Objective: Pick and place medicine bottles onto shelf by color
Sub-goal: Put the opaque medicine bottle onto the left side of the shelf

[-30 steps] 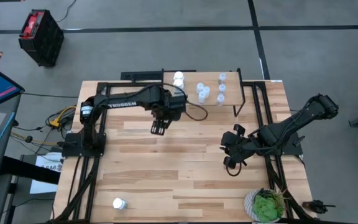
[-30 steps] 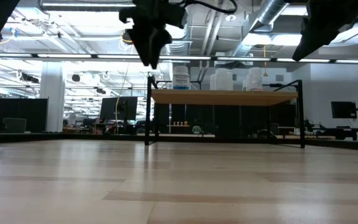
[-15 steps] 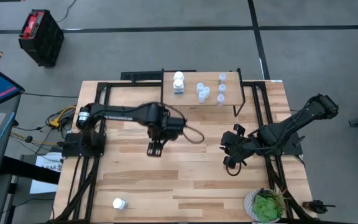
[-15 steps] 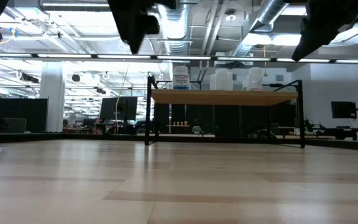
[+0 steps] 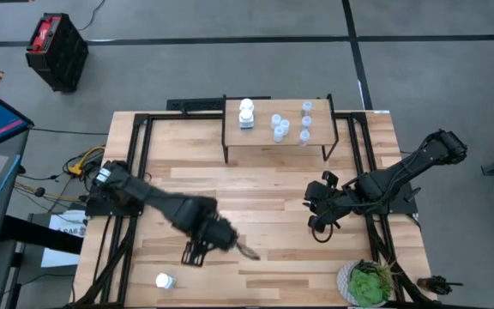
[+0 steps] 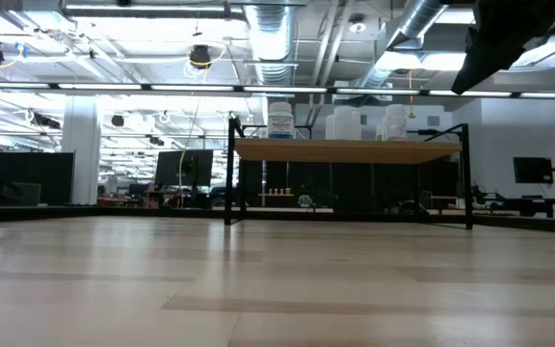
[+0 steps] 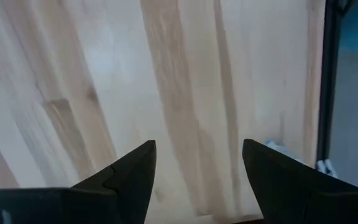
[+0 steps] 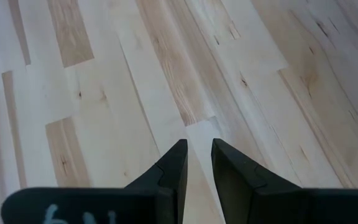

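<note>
The light-wood shelf [image 5: 264,137] stands at the table's far middle. On it are white bottles [image 5: 246,113] at its left end and pale translucent bottles [image 5: 279,127] [image 5: 305,120] to their right; they also show in the low view [image 6: 279,120] [image 6: 343,123]. One white bottle [image 5: 164,280] rests on the tabletop near the front left corner. My left gripper [image 5: 192,257] [image 7: 197,144] is open and empty above bare table, a little far and right of that bottle. My right gripper [image 5: 316,225] [image 8: 199,143] hovers over the table's right half, fingers almost together, empty.
A green potted plant [image 5: 367,283] stands at the front right corner. Black frame rails [image 5: 140,146] run along the table's left and right sides. Bare wood [image 5: 264,197] lies between the shelf and the front edge.
My left gripper has travelled from just in front of the shelf toward the table's near edge and a little left, staying open and empty, and has gone out of the low view. The bottles have not moved.
</note>
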